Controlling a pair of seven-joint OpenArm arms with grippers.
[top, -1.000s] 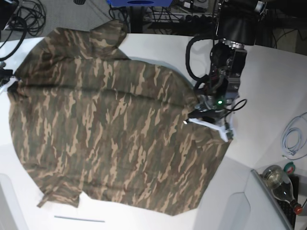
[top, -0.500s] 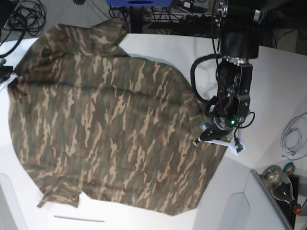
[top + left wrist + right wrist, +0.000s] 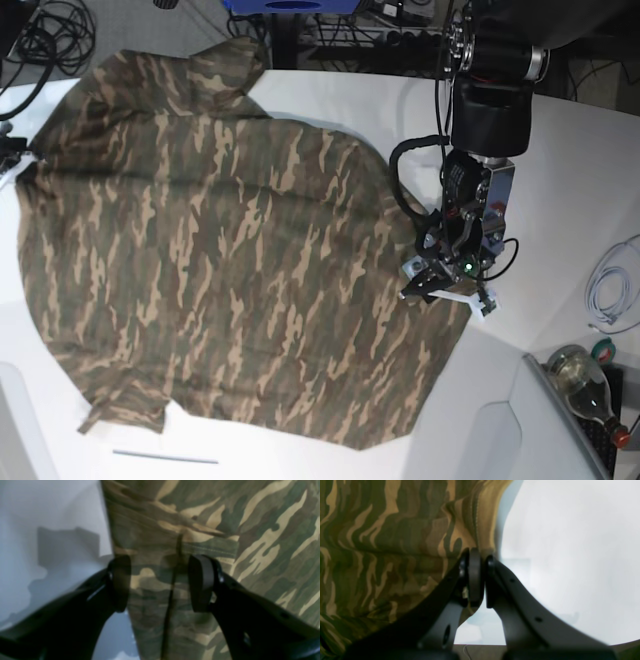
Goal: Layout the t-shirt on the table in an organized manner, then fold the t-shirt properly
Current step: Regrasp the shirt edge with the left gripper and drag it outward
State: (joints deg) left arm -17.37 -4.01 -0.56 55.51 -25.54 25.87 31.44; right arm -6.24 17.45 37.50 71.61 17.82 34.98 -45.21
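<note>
The camouflage t-shirt point(image 3: 220, 250) lies spread wide over the white table point(image 3: 560, 180), with some ripples along its left side. At the shirt's right edge my left gripper point(image 3: 447, 290) hovers low. In the left wrist view the left gripper point(image 3: 161, 583) is open, its pads point(image 3: 202, 582) astride the hemmed edge of the t-shirt point(image 3: 225, 530) without pinching it. My right gripper point(image 3: 482, 577) is shut on a fold of the t-shirt's edge point(image 3: 395, 542). In the base view the right gripper point(image 3: 10, 152) shows only at the far left border.
A glass bottle point(image 3: 585, 385) and a coiled white cable point(image 3: 610, 290) lie at the right. A grey panel point(image 3: 500, 430) stands at the bottom right. A thin dark grey strip point(image 3: 165, 457) lies near the front edge. Black cables point(image 3: 50, 40) hang beyond the table's far left.
My left gripper carried the shirt's right edge down and to the right, then opened and let the cloth go. The right gripper has stayed shut on the left edge.
</note>
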